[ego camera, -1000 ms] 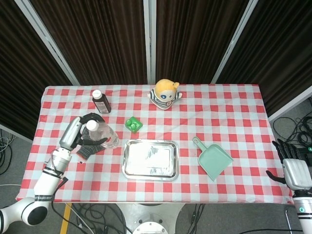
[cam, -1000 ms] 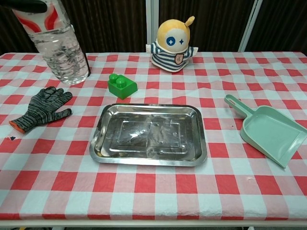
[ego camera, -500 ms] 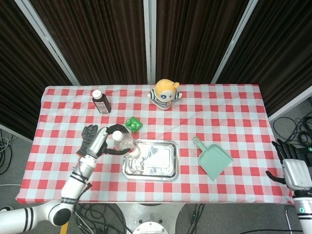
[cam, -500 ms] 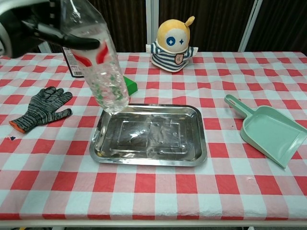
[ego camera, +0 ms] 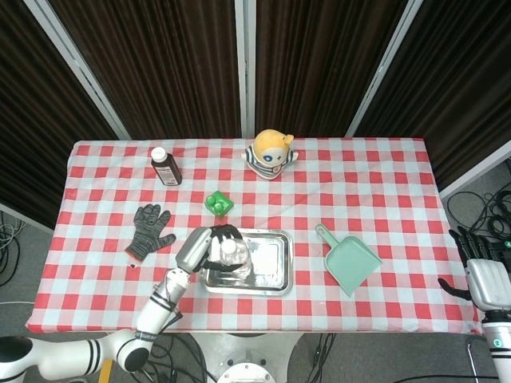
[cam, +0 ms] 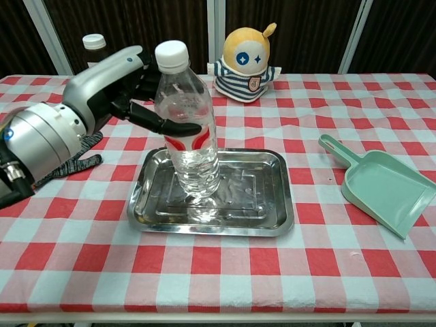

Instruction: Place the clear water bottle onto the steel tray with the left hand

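The clear water bottle with a white cap is held tilted just above the left part of the steel tray; the head view shows the bottle from above, over the tray. My left hand grips the bottle around its upper body, fingers wrapped across the red label; in the head view the left hand is at the tray's left edge. My right hand hangs off the table's right edge, empty, fingers apart.
A striped grey glove lies left of the tray. A green block, a dark brown bottle and a yellow plush toy stand behind it. A mint dustpan lies to the right.
My left hand has carried the bottle rightward and down, from above the tray's left rim to just above the tray, still tilted. The right hand has not moved.
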